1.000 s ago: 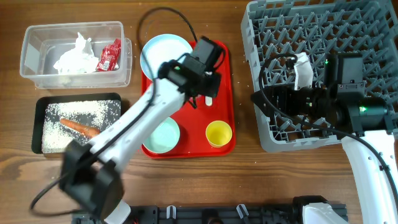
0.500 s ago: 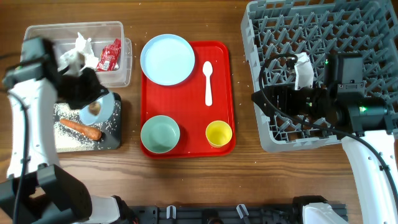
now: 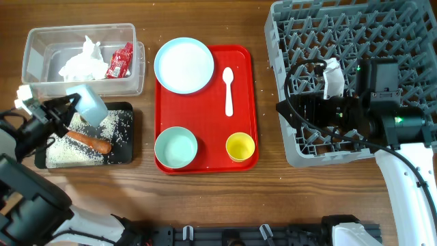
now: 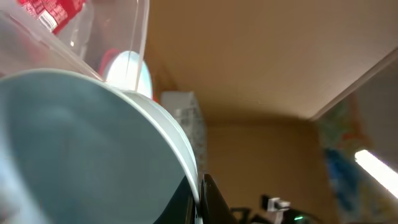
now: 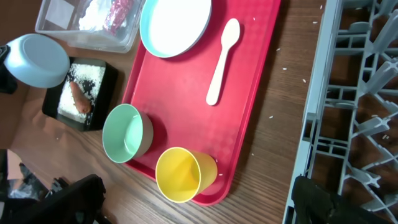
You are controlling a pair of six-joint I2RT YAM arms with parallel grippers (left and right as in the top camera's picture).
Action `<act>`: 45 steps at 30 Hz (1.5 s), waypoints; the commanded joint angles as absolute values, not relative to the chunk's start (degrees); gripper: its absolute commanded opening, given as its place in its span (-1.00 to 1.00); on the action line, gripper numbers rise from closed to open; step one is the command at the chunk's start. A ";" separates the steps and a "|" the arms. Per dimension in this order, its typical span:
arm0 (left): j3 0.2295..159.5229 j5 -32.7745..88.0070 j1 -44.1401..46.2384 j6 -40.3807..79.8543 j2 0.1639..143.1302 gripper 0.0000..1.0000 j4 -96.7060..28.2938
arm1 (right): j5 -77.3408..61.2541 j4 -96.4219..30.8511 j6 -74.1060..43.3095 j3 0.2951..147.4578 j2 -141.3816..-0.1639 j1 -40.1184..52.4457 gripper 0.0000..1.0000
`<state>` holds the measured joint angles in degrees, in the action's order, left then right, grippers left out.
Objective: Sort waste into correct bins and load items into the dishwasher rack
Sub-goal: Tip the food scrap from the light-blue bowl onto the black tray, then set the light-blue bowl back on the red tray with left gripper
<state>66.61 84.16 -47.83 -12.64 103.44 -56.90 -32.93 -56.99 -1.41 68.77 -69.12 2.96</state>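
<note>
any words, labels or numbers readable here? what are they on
No text here can be read.
small red wrapper in the clear tub: white print, too small and blurred to read in every view.

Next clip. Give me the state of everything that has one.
light-blue bowl: tipped over black tray, held by left end effector
black tray: holds rice and carrot
clear tub: holds tissue and red wrapper
plate: flat, empty
pale-green bowl: upright, empty
yellow cup: upright, empty
spoon: lying on red tray
rack: no dishes in it
</note>
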 commanded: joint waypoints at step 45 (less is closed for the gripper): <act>85.67 2.11 31.05 8.01 107.72 -0.13 -54.00 | -32.36 -55.57 -1.74 69.65 -69.17 3.16 0.99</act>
<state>79.31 2.37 31.75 6.63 108.33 -51.18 -32.91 -56.12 -1.41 68.77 -69.12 2.96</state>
